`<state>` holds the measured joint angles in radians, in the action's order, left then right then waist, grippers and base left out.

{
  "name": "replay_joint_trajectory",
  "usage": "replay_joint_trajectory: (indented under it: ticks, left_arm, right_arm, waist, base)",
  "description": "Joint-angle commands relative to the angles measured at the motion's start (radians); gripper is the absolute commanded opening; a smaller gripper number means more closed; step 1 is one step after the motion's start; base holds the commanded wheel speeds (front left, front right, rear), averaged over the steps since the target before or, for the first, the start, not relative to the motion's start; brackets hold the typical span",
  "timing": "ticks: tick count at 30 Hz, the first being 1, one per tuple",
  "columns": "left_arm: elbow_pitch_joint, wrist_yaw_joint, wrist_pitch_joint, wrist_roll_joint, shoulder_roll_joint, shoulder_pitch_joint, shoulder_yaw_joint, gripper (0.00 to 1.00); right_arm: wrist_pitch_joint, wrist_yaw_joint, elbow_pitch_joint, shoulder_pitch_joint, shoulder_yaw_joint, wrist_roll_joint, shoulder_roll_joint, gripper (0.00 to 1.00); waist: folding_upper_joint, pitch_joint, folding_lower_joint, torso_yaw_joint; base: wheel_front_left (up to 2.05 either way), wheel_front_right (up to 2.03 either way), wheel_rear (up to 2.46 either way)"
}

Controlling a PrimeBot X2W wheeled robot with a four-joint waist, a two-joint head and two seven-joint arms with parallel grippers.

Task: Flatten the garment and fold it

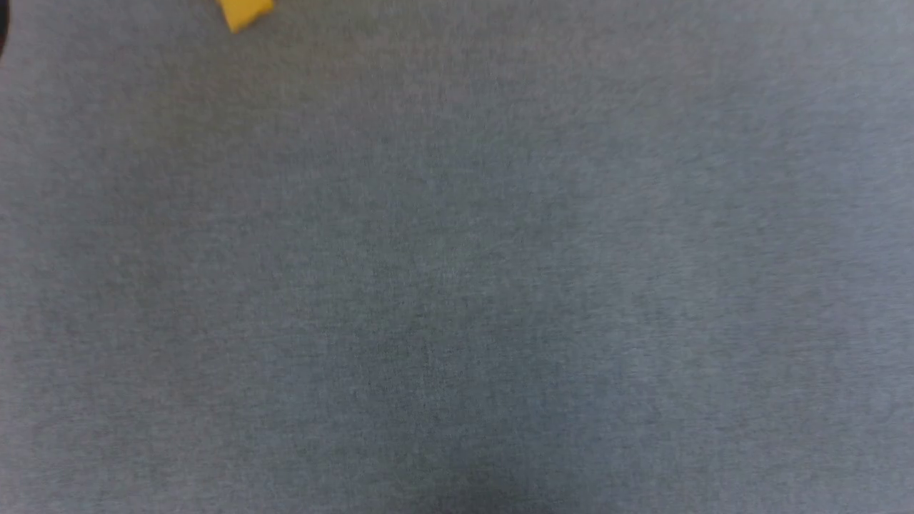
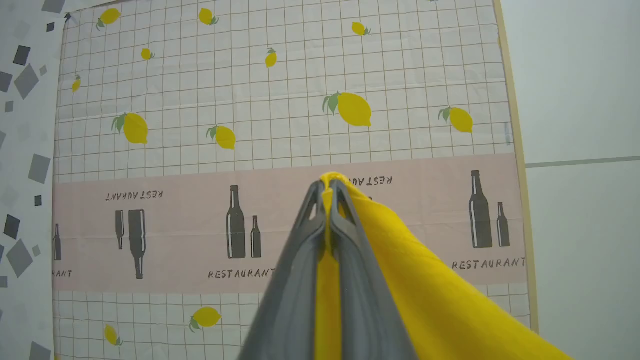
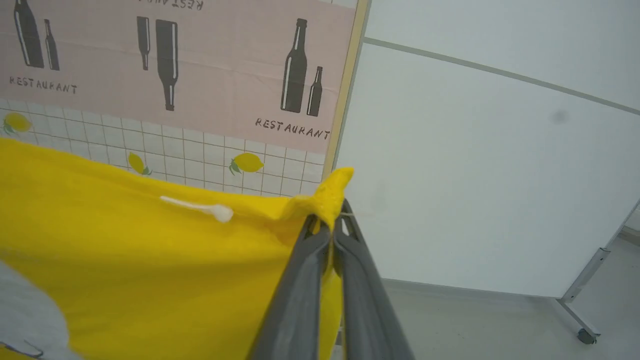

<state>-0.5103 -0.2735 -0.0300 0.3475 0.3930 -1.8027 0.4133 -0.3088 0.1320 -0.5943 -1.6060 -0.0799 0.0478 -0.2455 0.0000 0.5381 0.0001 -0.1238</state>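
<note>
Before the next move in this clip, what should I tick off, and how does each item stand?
1. Left pincer shut on garment: ok.
2. Right pincer shut on garment: ok.
3. Garment taut between pincers: cannot tell.
4. Garment flat on grey surface: not ok, it hangs lifted.
5. Garment centred in head view: not ok, a bit of it shows at the top edge.

A small part of the garment (image 1: 245,13) is at the top left of the head view, over the table (image 1: 457,285). The left claw (image 2: 328,187) grips its edge, and the cloth falls to the right and below. The right claw (image 3: 331,220) grips a corner, with the cloth spreading to its left. Behind both stands a panel (image 2: 280,100). Right of it is a partition (image 3: 475,165), on the floor (image 3: 475,325).
</note>
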Motion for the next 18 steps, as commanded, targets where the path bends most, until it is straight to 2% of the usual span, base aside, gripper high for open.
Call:
replay_joint_trajectory:
  ticks: [1, 5, 10, 14, 18]
  left_arm:
    - [-0.006, 0.007, -0.029, -0.004, 0.000, -0.011, 0.000, 0.00]
    - [-0.015, 0.011, -0.104, 0.007, 0.002, 0.016, -0.011, 0.00]
    - [0.000, 0.039, -0.152, 0.037, 0.002, 0.070, -0.016, 0.00]
    - [0.042, 0.062, -0.173, 0.051, 0.017, 0.159, -0.005, 0.00]
    - [0.145, 0.085, -0.166, 0.079, 0.050, 0.298, 0.005, 0.00]
  right_arm:
    - [0.027, -0.001, -0.013, -0.012, 0.007, -0.012, -0.010, 0.00]
    - [0.097, -0.001, -0.047, -0.010, 0.029, -0.011, -0.033, 0.00]
    - [0.145, -0.001, -0.073, 0.011, 0.087, 0.026, -0.069, 0.00]
    - [0.176, -0.001, -0.055, 0.081, 0.167, 0.098, -0.111, 0.00]
    - [0.182, -0.001, 0.029, 0.198, 0.243, 0.217, -0.184, 0.00]
  waist:
    - [0.0000, 0.148, -0.0001, 0.034]
    - [0.0000, 0.206, -0.0001, 0.050]
    - [0.0000, 0.256, -0.0001, 0.073]
    - [0.0000, 0.245, -0.0001, 0.084]
    - [0.0000, 0.209, -0.0001, 0.097]
  base:
    - [0.00, 0.00, 0.00]
    - [0.00, 0.00, 0.00]
    - [0.00, 0.00, 0.00]
    - [0.00, 0.00, 0.00]
    - [0.00, 0.00, 0.00]
